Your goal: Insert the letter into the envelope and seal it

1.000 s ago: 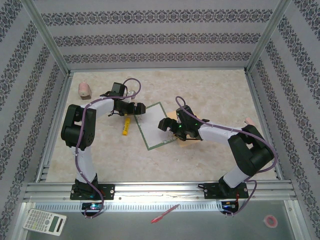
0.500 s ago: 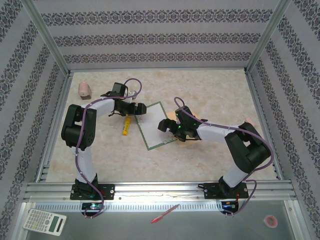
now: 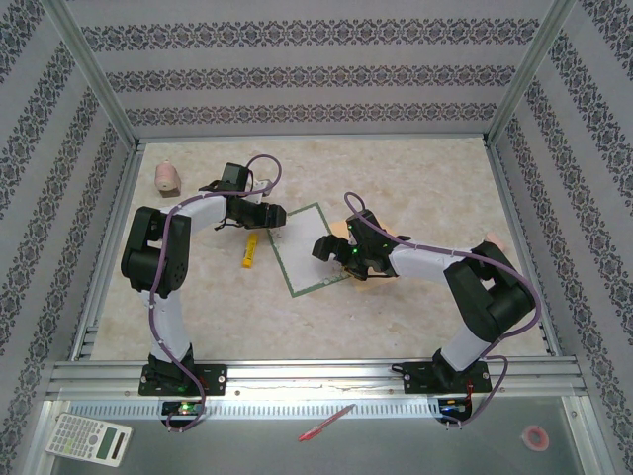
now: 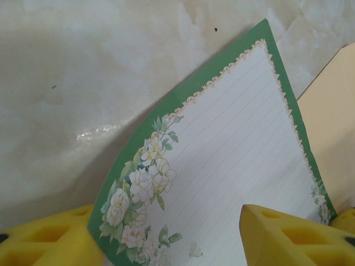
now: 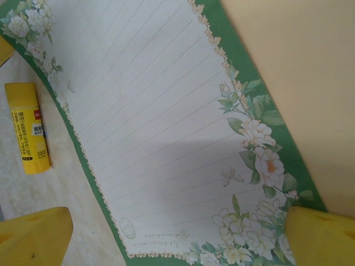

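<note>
Letter (image 4: 238, 183) btwn left jaws, under right jaws

The right arm's elbow (image 3: 487, 297) has drawn slightly left toward the frame's centre; the left gripper (image 3: 271, 216) seems to have narrowed over the upper-left corner of the letter (image 3: 307, 247)

A yellow glue stick (image 3: 251, 249) lies flat on the marbled desk (image 3: 425, 178), label up. Near the far-left corner sits a small pink object (image 3: 167, 177) — too small to identify. On the grey ledge (image 3: 415, 443) in front lie a calculator (image 3: 89, 438), a red pen (image 3: 326, 423) and a small pink ring (image 3: 535, 435) — all well apart.
</note>
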